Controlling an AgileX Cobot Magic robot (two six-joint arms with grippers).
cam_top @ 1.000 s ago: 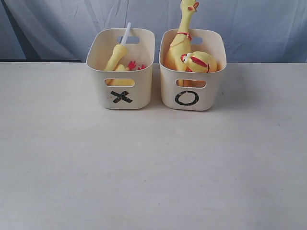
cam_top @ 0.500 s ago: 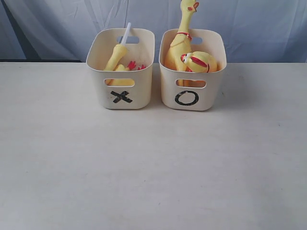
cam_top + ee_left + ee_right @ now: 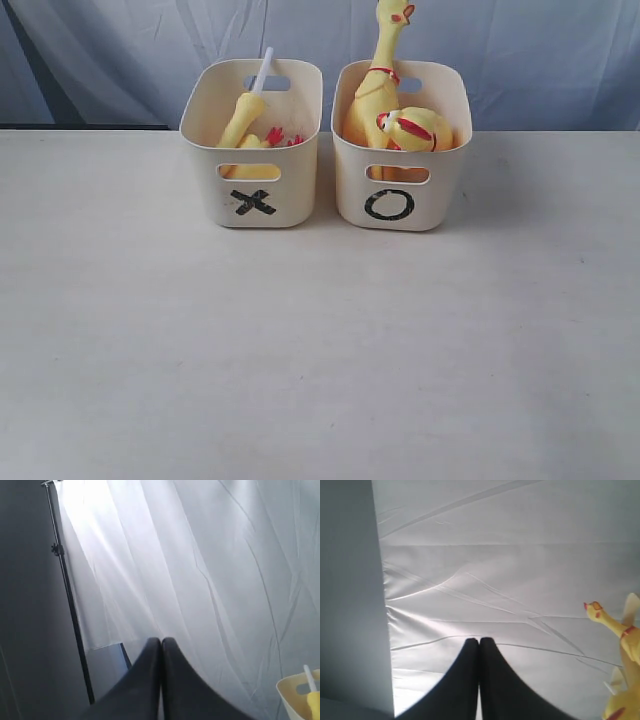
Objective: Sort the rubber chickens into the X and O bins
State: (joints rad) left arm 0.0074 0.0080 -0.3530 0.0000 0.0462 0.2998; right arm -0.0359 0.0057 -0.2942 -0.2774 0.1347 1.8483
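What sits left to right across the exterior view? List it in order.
X bin, holding a yellow chicken piece → O bin, holding a tall upright chicken.

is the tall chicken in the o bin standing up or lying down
Standing up: the tall chicken rests inside the O bin, its neck and head rising well above the rim.
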